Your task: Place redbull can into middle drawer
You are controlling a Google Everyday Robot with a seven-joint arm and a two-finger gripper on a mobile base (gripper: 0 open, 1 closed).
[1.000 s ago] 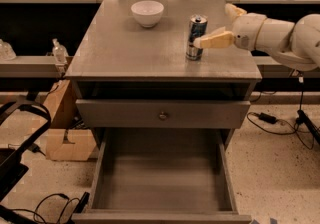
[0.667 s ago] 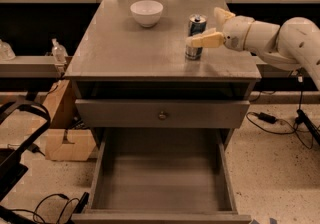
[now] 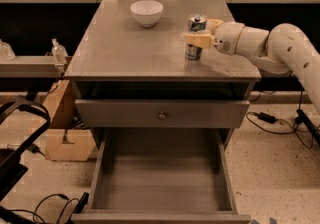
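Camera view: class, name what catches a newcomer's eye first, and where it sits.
A white arm reaches in from the right, its gripper at the redbull can standing on the cabinet top. Below, the middle drawer stands pulled wide open; a white bowl sits farther back.

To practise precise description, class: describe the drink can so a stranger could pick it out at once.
Find the grey cabinet whose deep drawer is pulled open; on its top, near the right edge in the camera view, stands the redbull can, with the gripper at its right side. It is slim, tall, blue and silver, unlike the squat white bowl behind it to the left.
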